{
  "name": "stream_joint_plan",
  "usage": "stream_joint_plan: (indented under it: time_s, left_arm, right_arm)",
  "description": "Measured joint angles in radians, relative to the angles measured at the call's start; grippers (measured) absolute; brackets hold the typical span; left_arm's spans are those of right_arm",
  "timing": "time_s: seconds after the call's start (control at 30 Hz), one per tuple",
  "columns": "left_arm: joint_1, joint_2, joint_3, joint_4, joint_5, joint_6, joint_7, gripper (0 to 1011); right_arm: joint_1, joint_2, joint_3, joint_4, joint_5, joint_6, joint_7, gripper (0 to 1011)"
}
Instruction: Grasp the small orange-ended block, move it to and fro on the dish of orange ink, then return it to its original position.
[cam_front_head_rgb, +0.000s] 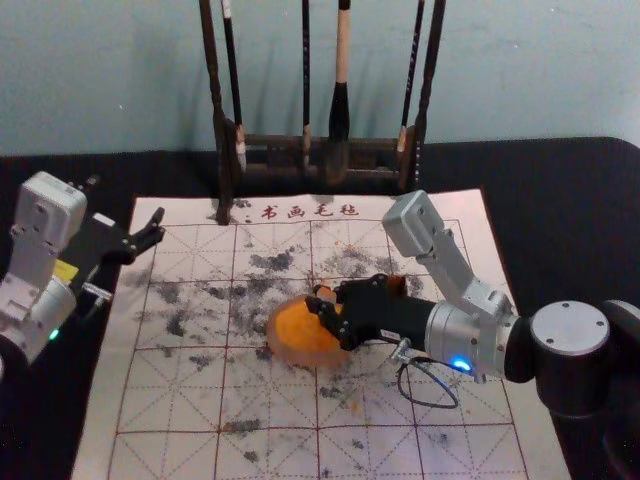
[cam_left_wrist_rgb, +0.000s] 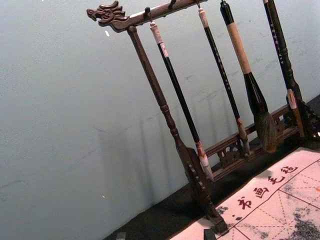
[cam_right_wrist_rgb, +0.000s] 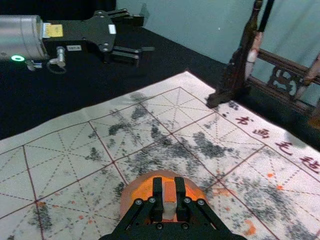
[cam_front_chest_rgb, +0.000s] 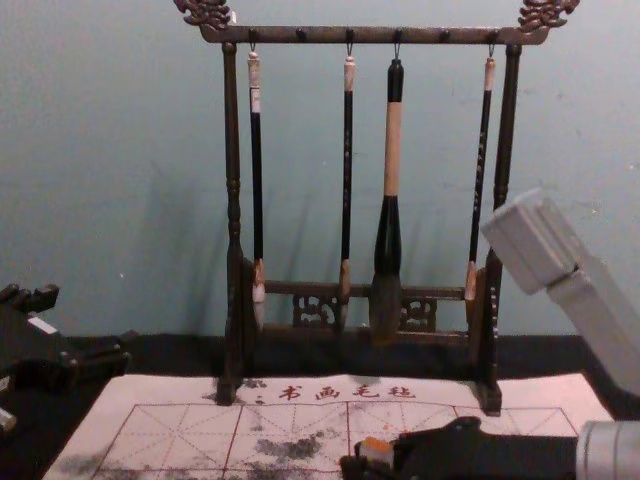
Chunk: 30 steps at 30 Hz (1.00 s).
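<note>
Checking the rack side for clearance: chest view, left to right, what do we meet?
Left claw, rack's left post, first thin brush, second thin brush, thick brush, third thin brush, rack's right post.

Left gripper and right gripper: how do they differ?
The left gripper has its fingers apart, empty; the right gripper has them closed on the orange-ended block. The left gripper hangs near the left edge of the mat, the right gripper over the ink dish. Both are black.
</note>
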Motion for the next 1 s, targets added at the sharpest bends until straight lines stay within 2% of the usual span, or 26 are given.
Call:
stream_joint_plan:
  time_s: [0.23,0.57,1.0]
  left_arm:
    - [0.0,0.0,0.0,0.0,0.0,0.0,0.0,1001]
    - [0.0,0.0,0.0,0.0,0.0,0.0,0.0,1001]
    - [0.0,0.0,0.0,0.0,0.0,0.0,0.0,1001]
  right_arm:
    - [0.01,-0.013,-0.017,0.004,0.001,0.003,0.005,111]
    - [0.048,-0.048,-0.045,0.048,-0.006,-0.005,0.011,111]
    - [0.093,-0.077,-0.038,0.109,-0.019,-0.025,-0.005,110]
